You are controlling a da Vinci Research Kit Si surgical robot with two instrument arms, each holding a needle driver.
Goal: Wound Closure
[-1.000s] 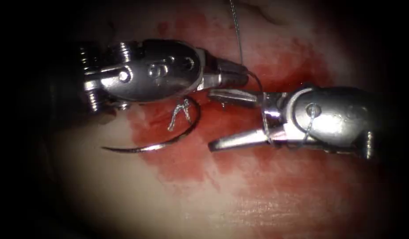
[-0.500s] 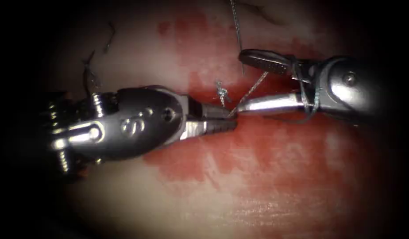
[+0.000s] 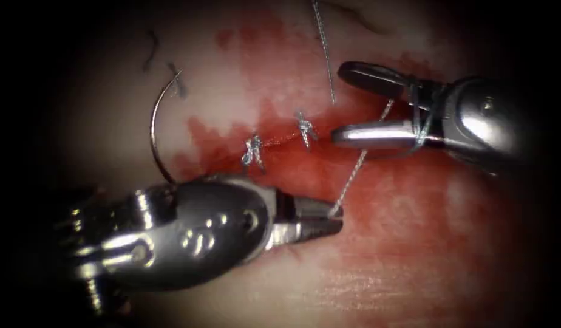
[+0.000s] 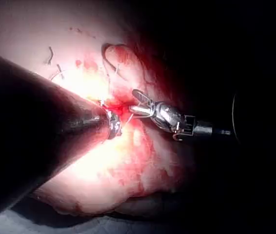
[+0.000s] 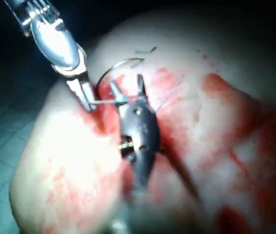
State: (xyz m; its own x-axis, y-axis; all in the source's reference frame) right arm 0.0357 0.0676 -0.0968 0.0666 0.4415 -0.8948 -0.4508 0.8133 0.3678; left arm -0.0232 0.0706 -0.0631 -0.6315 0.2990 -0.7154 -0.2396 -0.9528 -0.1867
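Note:
The left tool [image 3: 338,220] lies below the cut [image 3: 280,141], its jaws shut on the thread [image 3: 353,176] at their tips. From there the thread rises taut to the right tool [image 3: 338,102], whose jaws are open, and winds around them near their base [image 3: 417,115]. Only thread sits between the right jaws. The curved needle [image 3: 154,130] lies free on the tissue [image 3: 377,267] past the cut's left end, held by neither tool. Two knots [image 3: 253,152] [image 3: 305,127] sit on the cut. The right wrist view shows the open right tool [image 5: 127,87], the left tool [image 5: 87,103] and the needle [image 5: 116,66].
A second strand of thread [image 3: 324,48] comes down from the top edge and ends near the right tool's upper jaw. Red fluid [image 3: 390,200] covers the tissue around and below the cut. A short cut end of thread [image 3: 152,51] lies at the upper left.
The left tool has moved down and away from the cut, drawing the thread taut from the right tool's jaws. The needle now lies uncovered at the upper left. The right tool has barely moved.

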